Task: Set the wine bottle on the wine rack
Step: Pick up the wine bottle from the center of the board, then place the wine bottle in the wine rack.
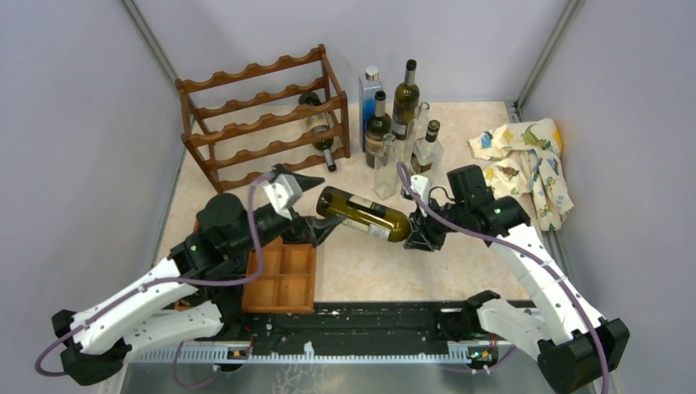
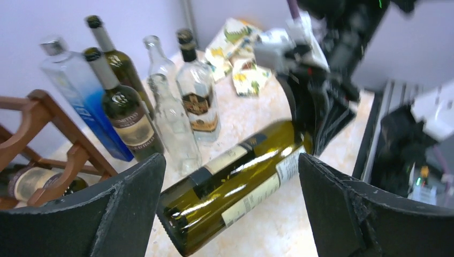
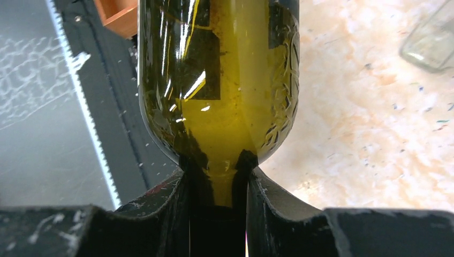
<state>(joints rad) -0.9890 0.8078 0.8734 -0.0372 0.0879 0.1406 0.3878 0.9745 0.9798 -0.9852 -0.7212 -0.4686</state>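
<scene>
Olive-green glass mid-scene. Found the wine bottle (image 1: 365, 215) lifted, well clear of the table (image 1: 460, 271), at about 5 o'clock from the wine rack (image 1: 264, 121) and well apart from it. Saw the right fingers (image 3: 171, 206) closed tight on its neck, just below the shoulder. Saw the left fingers (image 2: 131, 206) spread wide to either side of the base end, holding nothing, with a gap on both sides in the left wrist view.

Judged the task roughly midway: picked up and brought between the two arms, not yet on any rail. Left to do, by that reading: take the base end, carry toward 11 o'clock, settle into a free pair of scallops. Counted one other bottle (image 1: 318, 130) already lodged at the rack's 3 o'clock end, with free cradles beside it.

Read the long axis as near level and close to the 9-to-3 line in the top view, tipped a little: base toward 10 o'clock, facing the left arm, neck toward 4 o'clock, into the right arm's grip. Judged that heading well off the stored bottle's 12-to-6 lie, so expected a fair turn before any lowering into the rack.
</scene>
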